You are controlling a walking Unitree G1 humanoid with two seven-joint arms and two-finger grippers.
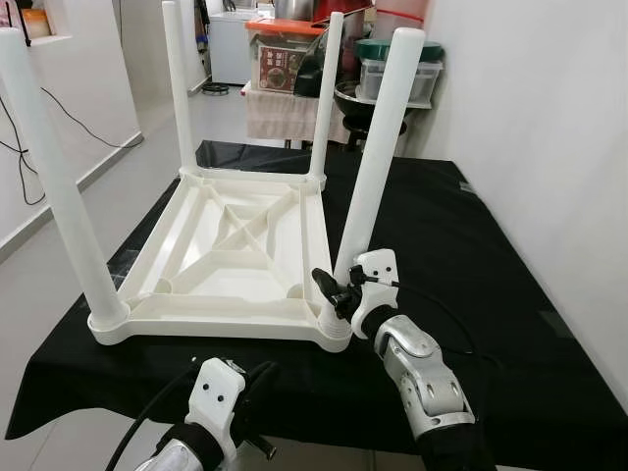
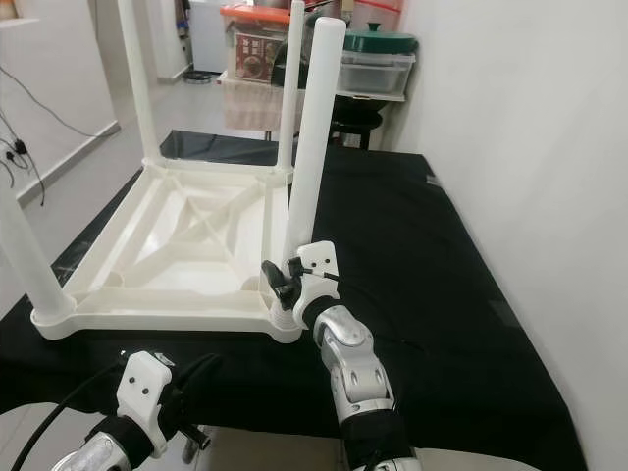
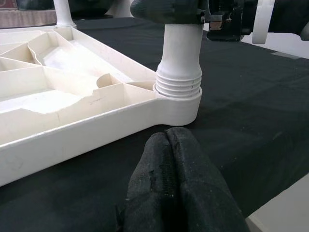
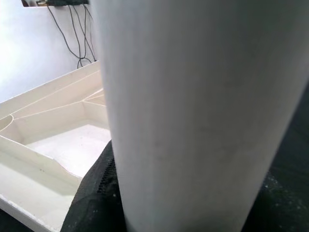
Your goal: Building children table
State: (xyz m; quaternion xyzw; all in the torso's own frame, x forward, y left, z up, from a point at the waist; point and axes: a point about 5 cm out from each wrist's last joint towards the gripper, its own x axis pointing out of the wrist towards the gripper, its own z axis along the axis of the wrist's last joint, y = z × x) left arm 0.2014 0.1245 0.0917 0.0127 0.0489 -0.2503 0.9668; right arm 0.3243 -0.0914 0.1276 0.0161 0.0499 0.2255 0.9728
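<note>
White upturned table on black cloth, right pincer clamping near leg, left pincer closed, empty

Smooth, faintly glossy white plastic table on what seems matt black cloth.

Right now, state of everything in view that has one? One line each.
Tabletop: upside down on the black cloth, ribs facing up.
Near right leg: upright in its corner socket, thread rings showing above the socket, so not fully seated.
Other three legs: upright in their sockets.
Right gripper: shut on the near right leg, low down.
Left gripper: shut, empty, off the table's near edge.
</note>
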